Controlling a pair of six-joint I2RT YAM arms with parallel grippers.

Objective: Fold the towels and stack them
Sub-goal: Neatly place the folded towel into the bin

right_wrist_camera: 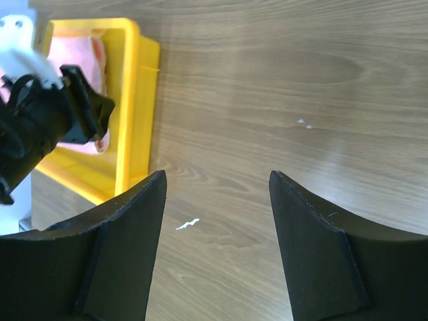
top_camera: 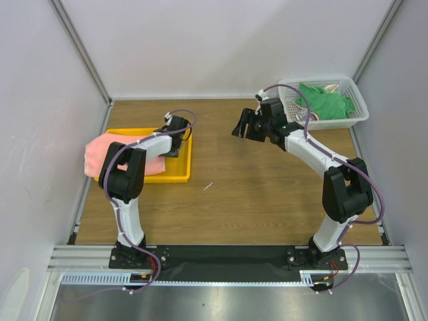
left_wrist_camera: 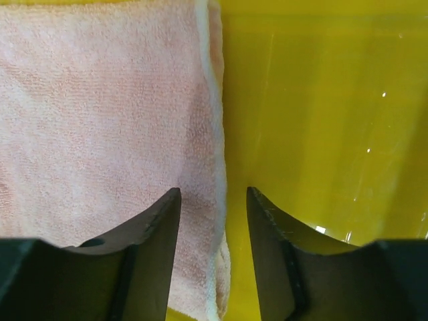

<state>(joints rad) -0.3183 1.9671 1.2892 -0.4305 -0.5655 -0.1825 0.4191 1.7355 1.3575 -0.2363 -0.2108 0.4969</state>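
A salmon-pink towel [top_camera: 107,155] lies folded in the yellow tray [top_camera: 179,176], hanging over the tray's left rim. My left gripper [top_camera: 176,142] is low over the towel's right edge. In the left wrist view its fingers [left_wrist_camera: 212,190] stand partly apart, with the pink towel [left_wrist_camera: 100,100] hem between them and nothing pinched. The right finger is over bare tray floor [left_wrist_camera: 321,100]. A green towel [top_camera: 325,102] lies crumpled in the white basket [top_camera: 358,112]. My right gripper [top_camera: 242,128] hangs open over bare wood [right_wrist_camera: 217,175], holding nothing. The patterned towel is not clearly visible.
The white mesh basket stands at the table's far right corner. A pale bit of cloth [top_camera: 330,87] shows beside the green towel. A small white fleck [top_camera: 208,185] lies on the wood between the arms. Grey walls close in the table on three sides.
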